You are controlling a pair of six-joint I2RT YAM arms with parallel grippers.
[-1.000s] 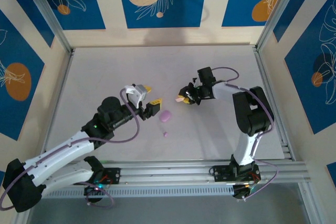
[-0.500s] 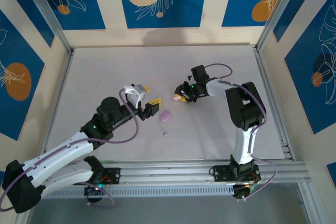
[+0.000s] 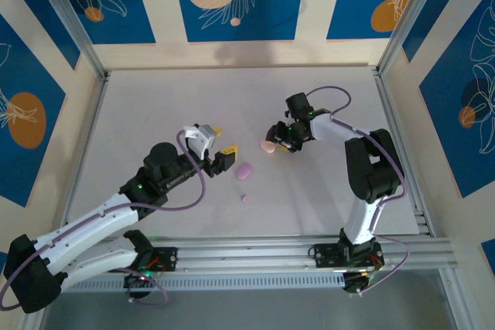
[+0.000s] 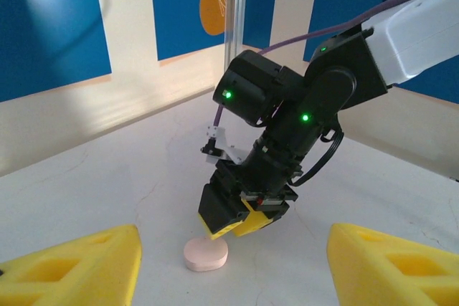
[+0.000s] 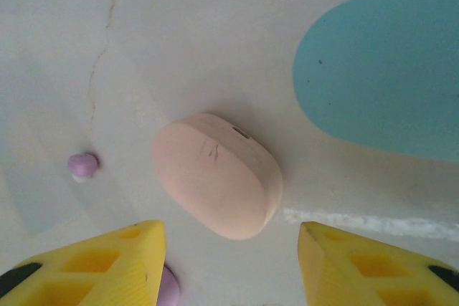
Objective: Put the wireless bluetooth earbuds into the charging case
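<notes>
Nearest my side of the table (image 3: 155, 98), a single purple earbud (image 3: 244, 198) lies loose, and just past it sits the purple case (image 3: 244, 170); neither has shifted in the last second. Beside that case the left claw (image 3: 224, 141) hangs where it was, its yellow fingers (image 4: 72, 266) spread wide with nothing between them. Farther out is the change. The right claw (image 3: 278, 143) had the pink case (image 3: 268, 147) pinched a second ago and has since let its jaws part. The pink case now lies flat on the table, just ahead of the fingers (image 5: 93, 266) and touching neither, so this claw holds nothing. I read that as the case being set down for loading. It looks closed to me, so I expect it must be opened before any bud goes in, and no bud is in a case yet. My count from overhead is two cases, one pink and one purple, and one earbud. The right wrist camera shows one small purple nub (image 5: 83, 165) near the pink case; whether it is that same earbud I cannot tell. It also shows a purple sliver (image 5: 168, 288) beside a finger and a teal oval patch (image 5: 387, 69) beyond the case, and I can identify neither.
</notes>
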